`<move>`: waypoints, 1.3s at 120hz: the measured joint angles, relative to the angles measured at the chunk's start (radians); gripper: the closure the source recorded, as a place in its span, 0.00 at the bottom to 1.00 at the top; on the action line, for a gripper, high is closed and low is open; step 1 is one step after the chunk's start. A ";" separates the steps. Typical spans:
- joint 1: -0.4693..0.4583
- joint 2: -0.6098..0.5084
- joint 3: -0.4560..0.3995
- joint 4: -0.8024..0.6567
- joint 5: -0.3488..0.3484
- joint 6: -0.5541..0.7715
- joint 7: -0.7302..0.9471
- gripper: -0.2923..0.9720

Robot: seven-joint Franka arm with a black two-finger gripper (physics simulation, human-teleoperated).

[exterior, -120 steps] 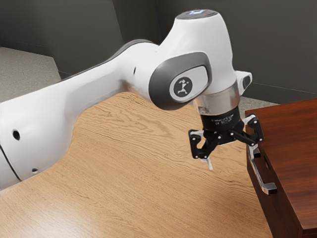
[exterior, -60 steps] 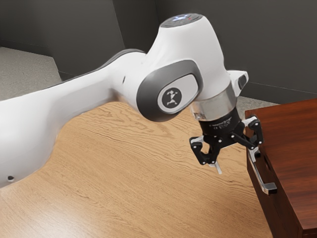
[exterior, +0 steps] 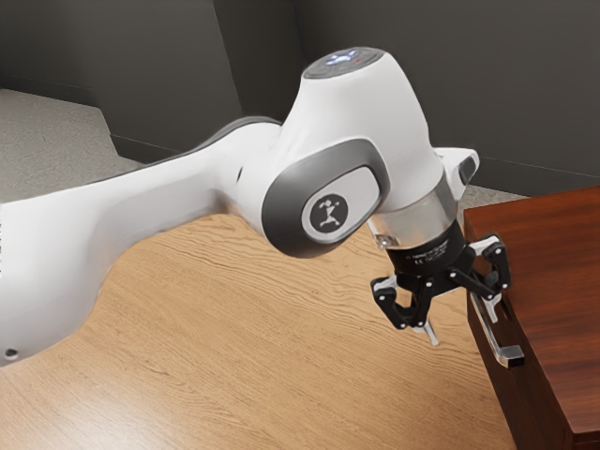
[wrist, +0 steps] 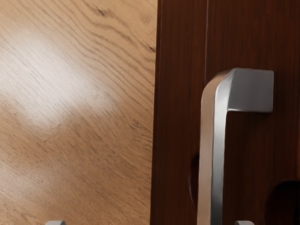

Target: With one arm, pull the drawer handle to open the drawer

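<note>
**Gripper at the drawer handle, exterior and wrist views.** The black gripper (exterior: 458,319) has its two fingers spread wide and grips nothing. One finger (exterior: 429,332) hangs over the table on the side of the handle away from the cabinet. The other stands just beside the upper end of the handle; whether it touches the metal cannot be told.

The drawer handle (exterior: 494,330) is a brushed-metal bar with a squared, bent end. It is mounted on the dark red-brown drawer front (wrist: 178,93). In the wrist view the handle (wrist: 212,154) runs straight out from under the hand, and its bent end meets the wood at the far end of the bar. Two dark shadows fall on the wood, one at each side of the bar near the hand.

The drawer front looks level with the face of the cabinet (exterior: 553,281), which carries the handle on the face turned toward the arm. The light oak table (exterior: 234,328) spreads out from the foot of that face, on the handle's open side. The white arm (exterior: 356,159) comes down to the handle from the exterior view's left, with its wrist tilted toward the cabinet.
</note>
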 joint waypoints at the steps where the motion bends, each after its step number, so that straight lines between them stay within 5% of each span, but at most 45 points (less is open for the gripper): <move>1: 0.000 0.000 0.000 -0.001 -0.001 0.001 0.000 0.42; 156: 0.013 -0.167 0.011 -0.239 0.002 0.053 0.004 0.43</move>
